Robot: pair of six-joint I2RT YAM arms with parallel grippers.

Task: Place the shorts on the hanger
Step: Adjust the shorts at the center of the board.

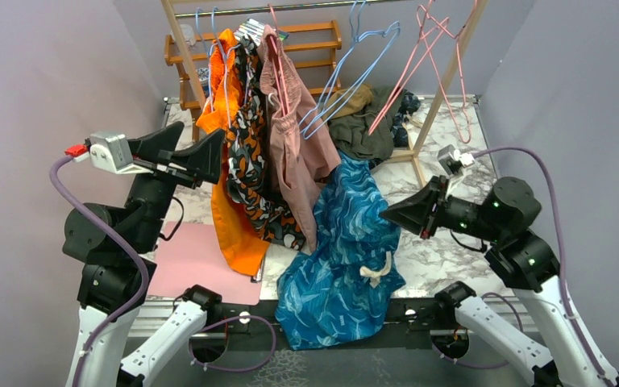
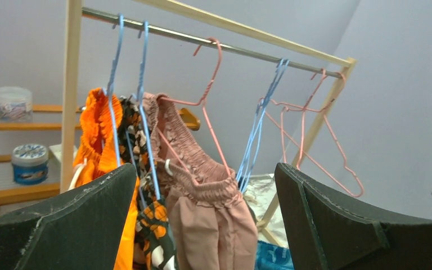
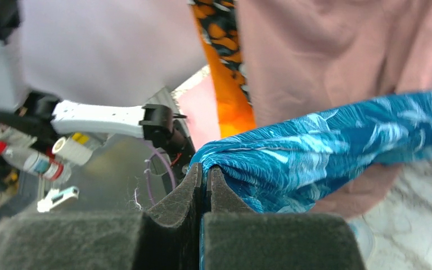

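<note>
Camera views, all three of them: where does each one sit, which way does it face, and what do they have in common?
Top external: above and behind the arms, looking down on the table and clothes rack; both arms show, left gripper open.
Left wrist: on the left arm, aimed up at the rail; its spread fingers frame the bottom.
Right wrist: on the right arm, facing left across the table; right gripper shut on the teal shorts.
Shared: the dusty-pink shorts appear in all three.

Shorts mostly beyond left-wrist view's edge
</note>
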